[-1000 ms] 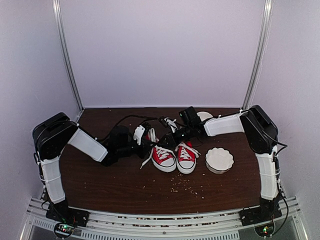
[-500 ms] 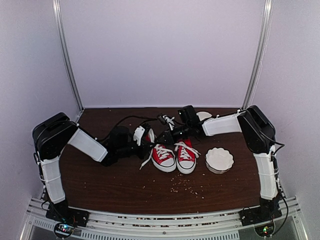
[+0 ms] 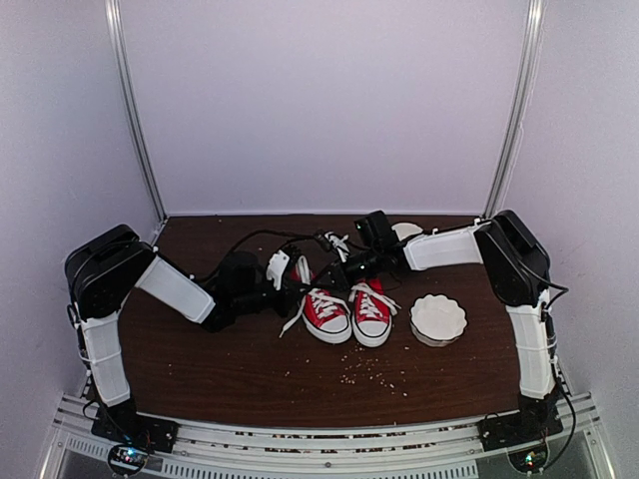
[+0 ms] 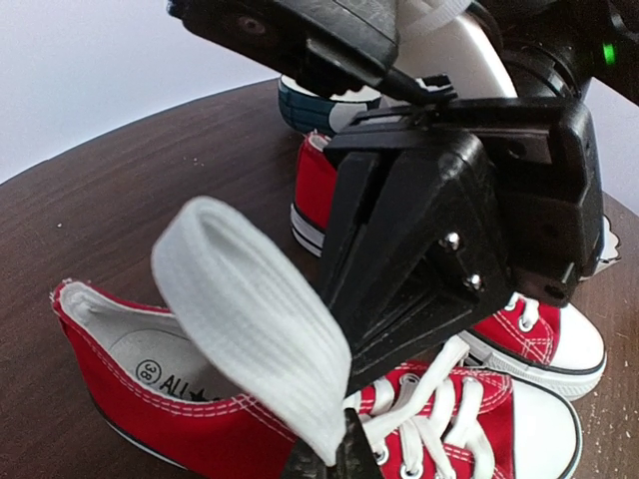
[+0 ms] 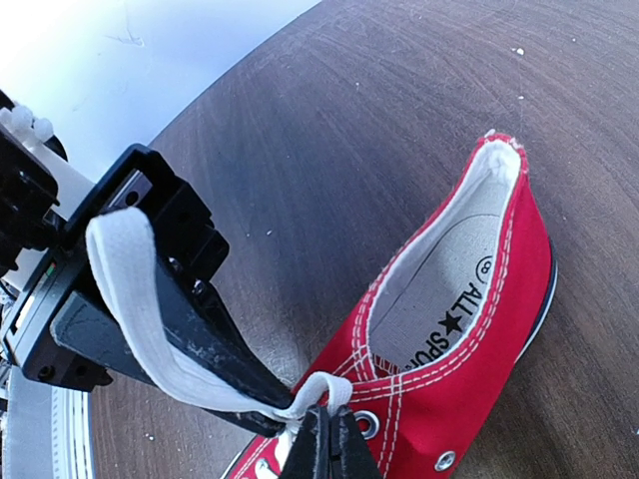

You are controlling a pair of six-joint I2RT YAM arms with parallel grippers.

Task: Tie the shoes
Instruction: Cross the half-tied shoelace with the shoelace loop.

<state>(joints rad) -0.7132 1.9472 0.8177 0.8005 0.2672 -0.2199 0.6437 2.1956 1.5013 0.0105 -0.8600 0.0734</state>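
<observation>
Both the left gripper (image 4: 337, 457) and right gripper (image 5: 324, 444) pinch the white lace (image 4: 250, 319) tight. It looks soft and slippery, best held low by the red shoe (image 5: 469, 329) below.

Two small red sneakers (image 3: 326, 315) with white toe caps stand side by side just beneath the two pincers. A white lace loop (image 4: 250, 309) arches up, pinched in the closed tips of the left pincer (image 4: 334, 461) and the right pincer (image 5: 321, 444).
</observation>
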